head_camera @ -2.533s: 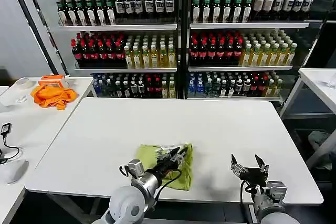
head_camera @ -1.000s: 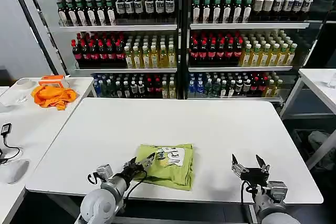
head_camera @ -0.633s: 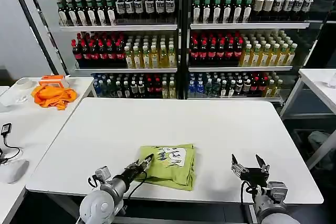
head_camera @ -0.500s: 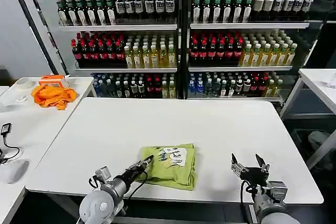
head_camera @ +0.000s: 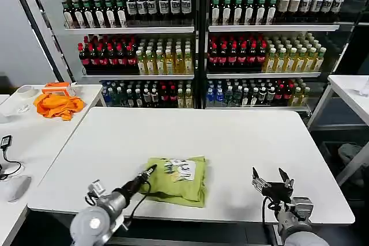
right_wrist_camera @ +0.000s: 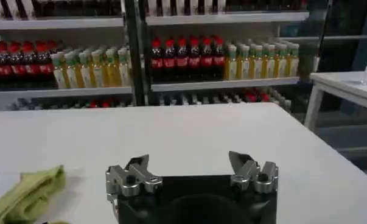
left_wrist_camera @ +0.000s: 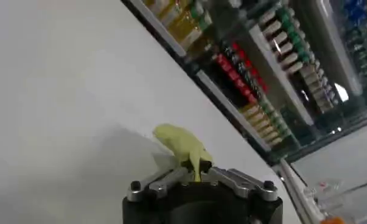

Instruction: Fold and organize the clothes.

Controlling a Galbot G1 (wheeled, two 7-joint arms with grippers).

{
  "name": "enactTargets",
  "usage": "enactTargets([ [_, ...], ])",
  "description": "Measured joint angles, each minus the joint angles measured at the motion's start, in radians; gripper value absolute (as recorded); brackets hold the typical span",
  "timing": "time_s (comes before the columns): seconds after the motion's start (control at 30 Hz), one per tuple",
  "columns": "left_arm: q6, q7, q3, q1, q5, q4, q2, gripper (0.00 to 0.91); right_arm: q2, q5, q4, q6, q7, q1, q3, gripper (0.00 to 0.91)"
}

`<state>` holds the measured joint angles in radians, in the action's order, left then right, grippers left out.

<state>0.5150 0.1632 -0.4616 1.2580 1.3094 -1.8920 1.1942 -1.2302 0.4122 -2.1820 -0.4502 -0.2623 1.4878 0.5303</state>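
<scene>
The clothes, a light yellow-green T-shirt (head_camera: 174,179), lie folded into a small bundle near the front edge of the white table (head_camera: 230,136), with a white printed graphic facing up. My left gripper (head_camera: 150,170) is shut on the shirt's left edge; in the left wrist view a strip of yellow-green cloth (left_wrist_camera: 182,146) is pinched between the closed fingers of the left gripper (left_wrist_camera: 196,172). My right gripper (head_camera: 270,180) stands open above the table's front right, apart from the shirt. The right wrist view shows the right gripper (right_wrist_camera: 190,164) spread wide with nothing between its fingers, and the shirt's edge (right_wrist_camera: 26,192) off to one side.
An orange cloth (head_camera: 57,105) lies on a side table (head_camera: 34,136) at the left, beside a tape roll (head_camera: 25,91). Shelves of bottles (head_camera: 196,38) stand behind the table. Another white table (head_camera: 349,90) is at the right.
My left gripper came off the top of the shirt, took hold of its left edge, and has dragged the bundle a little leftward. The right gripper has stayed put.
</scene>
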Motion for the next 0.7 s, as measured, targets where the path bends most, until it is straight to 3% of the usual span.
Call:
enactTargets([
  [0.23, 0.031, 0.002, -0.172, 0.001, 0.090, -0.002, -0.141, 0.020, -0.011, 0.007, 0.014, 0.007, 0.006, -0.024, -0.006, 0.907],
  [0.43, 0.047, -0.027, -0.315, -0.030, 0.117, 0.032, -0.360, 0.020, -0.022, 0.014, 0.014, 0.018, 0.011, -0.044, -0.017, 0.907],
  [0.57, 0.052, -0.048, -0.353, -0.052, 0.110, 0.026, -0.490, 0.020, -0.032, 0.013, 0.013, 0.018, 0.010, -0.058, -0.028, 0.907],
  [0.7, 0.053, -0.077, -0.326, -0.050, 0.035, -0.006, -0.560, 0.020, -0.040, 0.007, 0.016, 0.018, 0.009, -0.062, -0.033, 0.907],
])
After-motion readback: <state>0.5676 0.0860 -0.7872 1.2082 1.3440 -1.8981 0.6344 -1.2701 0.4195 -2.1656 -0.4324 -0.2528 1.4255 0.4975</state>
